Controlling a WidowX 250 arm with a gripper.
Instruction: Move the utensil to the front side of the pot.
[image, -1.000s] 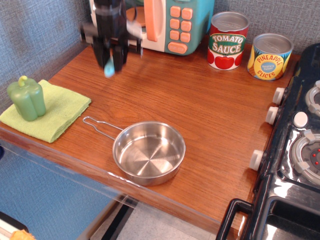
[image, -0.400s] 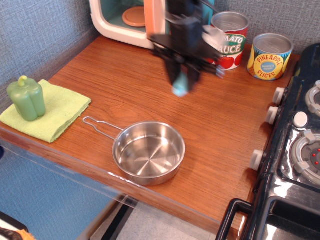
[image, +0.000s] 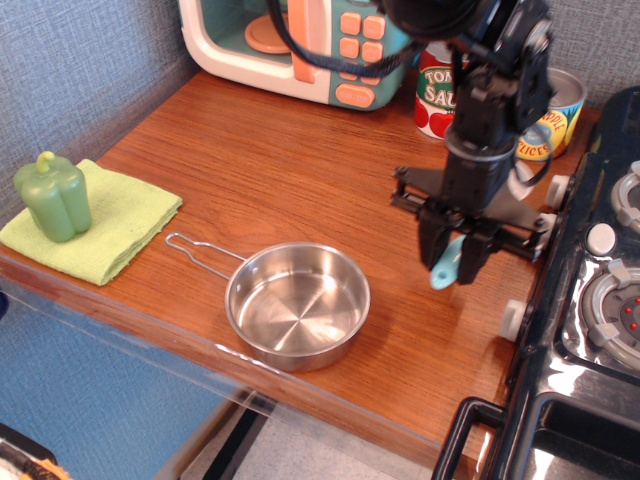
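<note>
Observation.image shows the end effector (image: 452, 258) clamped on the utensil (image: 446, 266), its light blue handle poking down between the fingers, long axis slanted, hanging above the bench (image: 300, 170). It hovers right of the pot (image: 298, 305), just apart from its rim. The pot sits at the near edge, wire handle pointing left. Judging from this, the drop spot lies down and slightly left.

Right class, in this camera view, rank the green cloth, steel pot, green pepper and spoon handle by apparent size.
1. green cloth and pot: look alike, left unranked
2. green pepper
3. spoon handle, partly hidden in the gripper
</note>
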